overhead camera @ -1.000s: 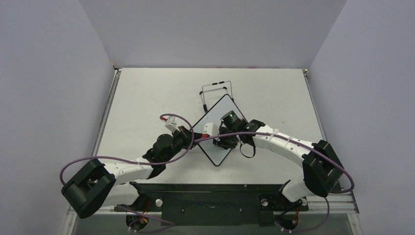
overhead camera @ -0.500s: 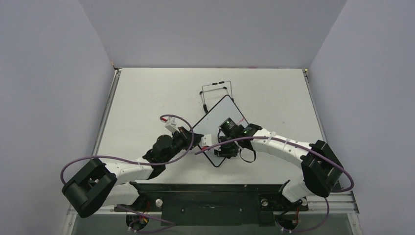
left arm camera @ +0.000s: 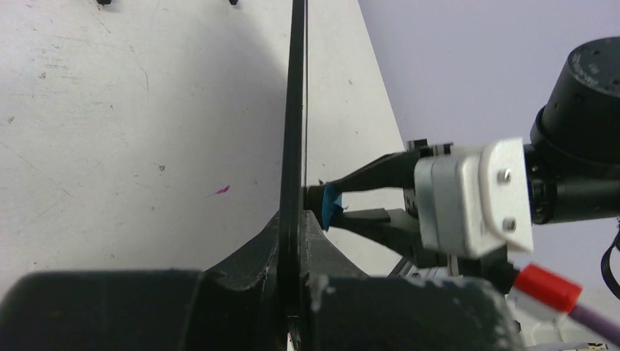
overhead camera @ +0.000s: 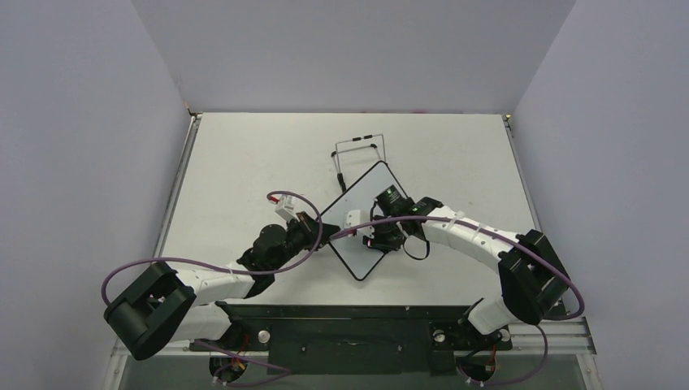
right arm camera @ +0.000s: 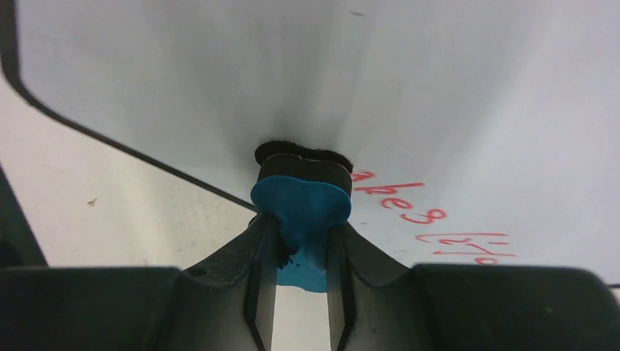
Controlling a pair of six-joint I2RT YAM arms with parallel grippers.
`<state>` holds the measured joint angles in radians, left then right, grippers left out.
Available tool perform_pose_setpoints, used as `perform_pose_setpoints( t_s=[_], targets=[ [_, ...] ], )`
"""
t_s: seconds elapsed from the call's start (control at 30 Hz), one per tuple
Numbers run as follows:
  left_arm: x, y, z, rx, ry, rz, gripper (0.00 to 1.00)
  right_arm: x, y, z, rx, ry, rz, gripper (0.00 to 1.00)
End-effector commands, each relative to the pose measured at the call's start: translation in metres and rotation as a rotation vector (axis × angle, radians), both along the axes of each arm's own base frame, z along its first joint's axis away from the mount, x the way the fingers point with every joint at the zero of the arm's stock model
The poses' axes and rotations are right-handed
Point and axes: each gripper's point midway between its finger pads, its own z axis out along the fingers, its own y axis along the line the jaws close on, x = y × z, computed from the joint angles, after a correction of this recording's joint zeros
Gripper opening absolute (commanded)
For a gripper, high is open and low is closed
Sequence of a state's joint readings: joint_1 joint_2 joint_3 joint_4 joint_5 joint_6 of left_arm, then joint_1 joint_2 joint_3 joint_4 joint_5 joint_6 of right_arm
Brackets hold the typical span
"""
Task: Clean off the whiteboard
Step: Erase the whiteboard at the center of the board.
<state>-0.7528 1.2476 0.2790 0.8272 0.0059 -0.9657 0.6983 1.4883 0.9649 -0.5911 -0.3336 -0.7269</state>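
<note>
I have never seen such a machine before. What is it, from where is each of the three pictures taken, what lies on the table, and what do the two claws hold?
This is a robot with two arms bolted to a white table. The wide picture looks down from above and behind the arms. The other two pictures come from a small camera on each wrist. The left gripper is shut on the edge of a whiteboard, steadying it. The right gripper pinches a small blue eraser and presses it against the board, beside some red writing. Behind the board, a black wire stand sits on the table.
</note>
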Motion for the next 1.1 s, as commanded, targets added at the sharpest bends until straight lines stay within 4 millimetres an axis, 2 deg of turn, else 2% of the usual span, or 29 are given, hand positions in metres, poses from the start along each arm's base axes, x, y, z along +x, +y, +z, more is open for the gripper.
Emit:
perform_pose_setpoints(
  t_s=[0.0,0.03,0.1,0.17,0.3,0.4,0.53,0.63,0.73,0.9,1.0,1.07],
  targets=[
    [0.001,-0.009,0.083,-0.233,-0.183,-0.030,0.00,-0.032,0.010,-0.006,-0.021,0.036,0.128,0.00],
    [0.002,-0.008,0.083,-0.232,-0.183,-0.028,0.00,-0.035,0.016,-0.003,-0.010,0.037,0.144,0.00],
    [0.002,-0.008,0.083,-0.231,-0.184,-0.026,0.00,-0.030,0.028,0.010,0.028,0.015,0.138,0.00],
    [0.002,-0.007,0.083,-0.230,-0.183,-0.026,0.00,-0.014,0.038,0.022,0.075,-0.030,0.081,0.00],
    [0.002,-0.006,0.083,-0.227,-0.182,-0.023,0.00,0.019,0.031,0.035,0.110,-0.074,-0.045,0.00],
    [0.002,-0.006,0.082,-0.226,-0.181,-0.022,0.00,0.030,0.015,0.029,0.074,-0.085,-0.087,0.00],
    [0.003,-0.006,0.082,-0.233,-0.183,-0.020,0.00,0.026,-0.005,0.008,-0.019,-0.068,-0.078,0.00],
    [0.003,-0.005,0.081,-0.236,-0.184,-0.017,0.00,0.009,-0.018,-0.010,-0.095,-0.009,-0.019,0.00],
    [0.003,-0.004,0.080,-0.235,-0.182,-0.010,0.00,-0.014,-0.015,-0.018,-0.115,0.036,0.060,0.00],
    [0.004,-0.004,0.079,-0.235,-0.180,-0.006,0.00,-0.029,0.014,-0.001,-0.050,0.016,0.131,0.00],
    [0.003,-0.005,0.079,-0.234,-0.180,-0.013,0.00,-0.012,0.029,0.015,0.009,-0.025,0.086,0.00],
    [0.003,-0.004,0.079,-0.235,-0.180,-0.015,0.00,0.005,0.030,0.025,0.035,-0.049,0.027,0.00]
  ],
)
